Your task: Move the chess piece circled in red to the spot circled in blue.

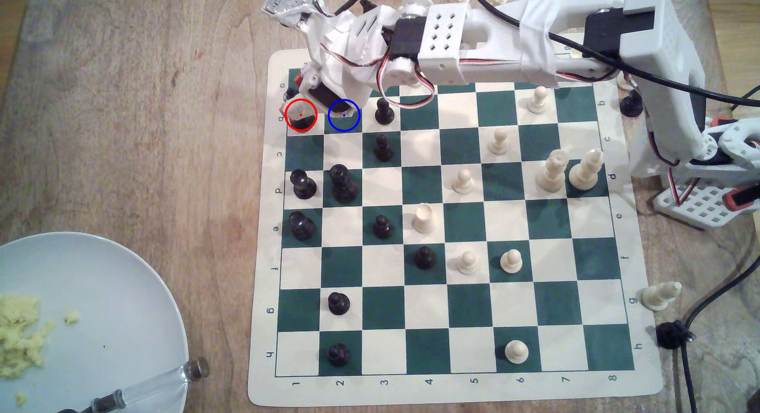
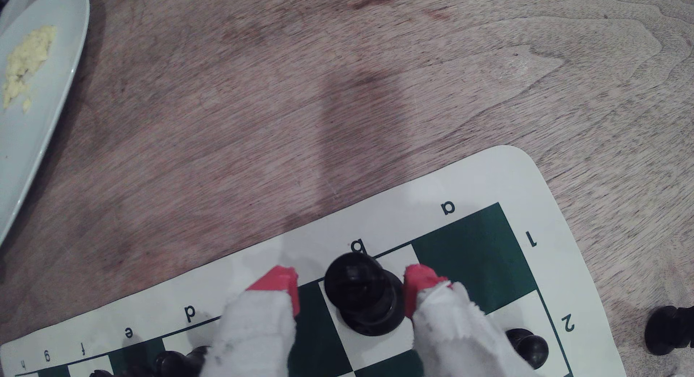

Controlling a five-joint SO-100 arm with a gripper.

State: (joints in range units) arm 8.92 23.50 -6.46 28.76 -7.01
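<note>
Closest to the exterior camera, lower left of the frame, there's a pale plate with some yellow crumbly food on it, sitting on the wooden table. The green and cream chess mat takes up the middle and right.

Further up, toward the upper middle of that frame, the gripper hangs over the far left corner of the board, with the white arm reaching in from the upper right. The chess piece circled in red stands on the cream b1 square, mostly covered by the gripper there. Just beside it on the exterior view's right is the spot circled in blue, a green square partly under the wrist.

In the wrist view the gripper is spread, its red fingertips on either side of the piece. One tip looks right up against it and the other sits a bit off, so it's straddling rather than clamping. The piece stands upright on its square.
</note>
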